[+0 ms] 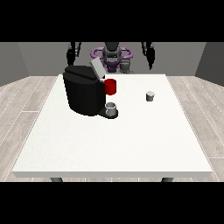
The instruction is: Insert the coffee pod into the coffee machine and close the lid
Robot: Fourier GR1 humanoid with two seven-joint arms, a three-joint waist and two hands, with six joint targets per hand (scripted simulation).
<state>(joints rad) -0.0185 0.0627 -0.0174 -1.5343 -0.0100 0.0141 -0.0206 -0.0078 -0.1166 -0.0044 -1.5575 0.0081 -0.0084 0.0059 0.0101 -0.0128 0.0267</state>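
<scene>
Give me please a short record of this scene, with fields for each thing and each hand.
table: white table
coffee machine: black coffee machine, at the view's left, lid raised
coffee pod: small grey coffee pod, alone on the table, right of the machine
cup: grey cup on the machine's base
red part: red part on the machine's side
hand at the view's left: raised, off the table
hand at the view's right: raised, off the table

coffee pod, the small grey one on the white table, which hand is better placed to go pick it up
The robot's left hand, at the view's right. The small grey coffee pod stands almost straight below it on the white table, while the other hand hangs beyond the black coffee machine.
</scene>
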